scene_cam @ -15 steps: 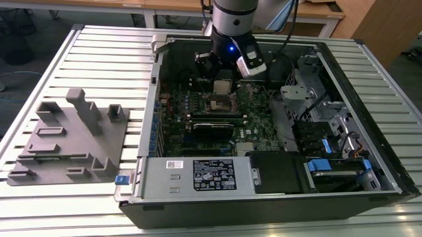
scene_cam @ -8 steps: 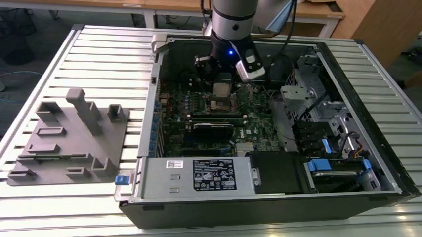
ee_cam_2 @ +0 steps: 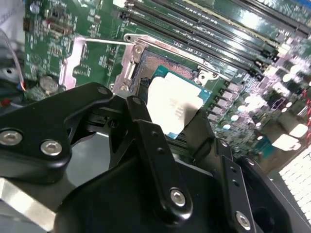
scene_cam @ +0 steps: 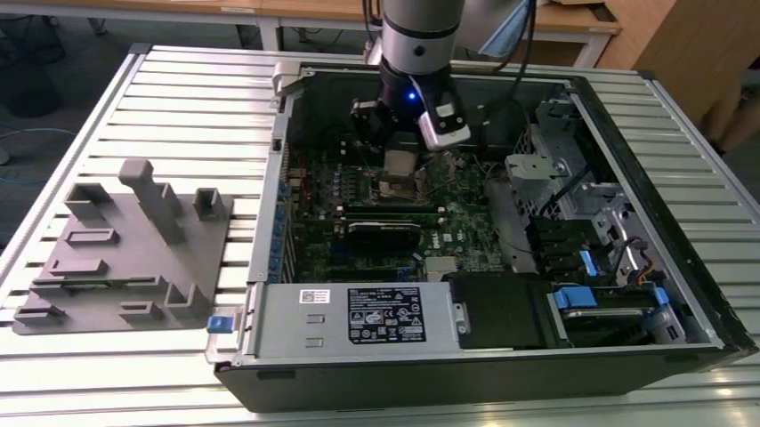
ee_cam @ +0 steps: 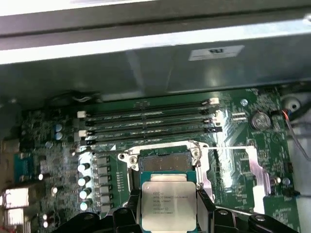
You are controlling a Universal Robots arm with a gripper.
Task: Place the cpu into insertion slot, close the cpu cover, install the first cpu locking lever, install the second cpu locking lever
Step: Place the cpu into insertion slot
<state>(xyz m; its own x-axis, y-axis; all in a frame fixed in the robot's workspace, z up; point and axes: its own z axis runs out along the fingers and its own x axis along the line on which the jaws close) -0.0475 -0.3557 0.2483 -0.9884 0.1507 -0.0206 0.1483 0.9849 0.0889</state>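
Note:
My gripper (scene_cam: pixel 404 149) hangs inside the open computer case, shut on the cpu (scene_cam: pixel 400 163). In the first wrist view the cpu (ee_cam: pixel 168 201) is a silvery square clamped by its edges between my black fingers (ee_cam: pixel 130 206). It hovers just short of the insertion slot (ee_cam: pixel 165 161), a dark square with a shiny rim on the green board. In the second wrist view the cpu (ee_cam_2: pixel 174 103) overlaps the near part of the slot (ee_cam_2: pixel 158 63). The cpu cover (ee_cam: pixel 258 167) is a silvery frame plate folded open beside the slot. A thin wire lever (ee_cam: pixel 228 147) runs from the slot towards it.
The case (scene_cam: pixel 665 116) lies open on a slatted metal table (scene_cam: pixel 190 98). A grey fixture block (scene_cam: pixel 131 249) sits at the exterior view's left. Long memory slots (ee_cam: pixel 146 121) lie beyond the socket. Drive bays (scene_cam: pixel 594 240) and a power supply (scene_cam: pixel 356 316) crowd the near and right sides.

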